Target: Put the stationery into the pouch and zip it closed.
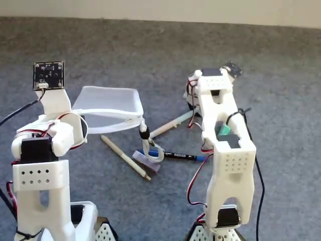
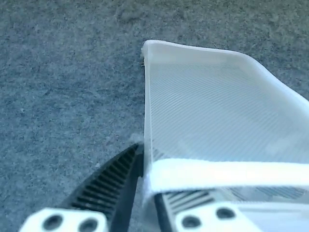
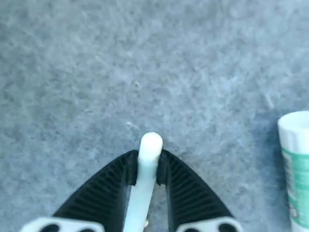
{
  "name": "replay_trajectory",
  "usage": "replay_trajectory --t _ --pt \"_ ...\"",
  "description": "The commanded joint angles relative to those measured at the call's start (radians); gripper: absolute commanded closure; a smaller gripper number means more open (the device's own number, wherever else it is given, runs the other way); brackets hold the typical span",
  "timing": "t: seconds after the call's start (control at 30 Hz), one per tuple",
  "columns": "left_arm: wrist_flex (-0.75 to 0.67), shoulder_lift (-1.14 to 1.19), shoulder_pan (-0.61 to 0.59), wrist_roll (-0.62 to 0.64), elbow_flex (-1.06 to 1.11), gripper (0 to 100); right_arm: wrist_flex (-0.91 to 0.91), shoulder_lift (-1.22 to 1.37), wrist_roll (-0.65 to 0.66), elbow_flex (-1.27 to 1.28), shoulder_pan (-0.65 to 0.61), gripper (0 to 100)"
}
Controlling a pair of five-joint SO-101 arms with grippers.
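The mesh pouch [image 1: 108,106] sits on the grey surface [image 1: 150,45], its banded rim turned toward the loose stationery. The left gripper [image 2: 144,166] pinches that rim, probably to keep the mouth open for loading. The right gripper [image 3: 147,157] is clenched around a white pen [image 3: 150,144], apparently the next item to go in.

Ribbed plastic pouch [image 2: 217,116], rough carpet [image 2: 58,96]
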Motion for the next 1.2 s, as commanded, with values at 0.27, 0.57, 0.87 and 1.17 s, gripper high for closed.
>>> replay_trajectory --t 0.27,0.57,0.87,1.17 --pt "-0.005 -0.031 -0.012 -0.005 -0.038 99 0.326 -0.015 -0.002 -0.297 -0.005 99.4" --pt "-0.005 -0.031 -0.012 -0.005 -0.038 99 0.452 -0.016 0.057 -0.412 -0.005 99.4" --pt "-0.005 -0.031 -0.012 -0.005 -0.038 99 0.453 -0.093 0.081 -0.414 0.061 99.4" --pt "-0.005 -0.031 -0.012 -0.003 -0.038 99 0.452 -0.404 0.084 -0.176 0.061 99.5"
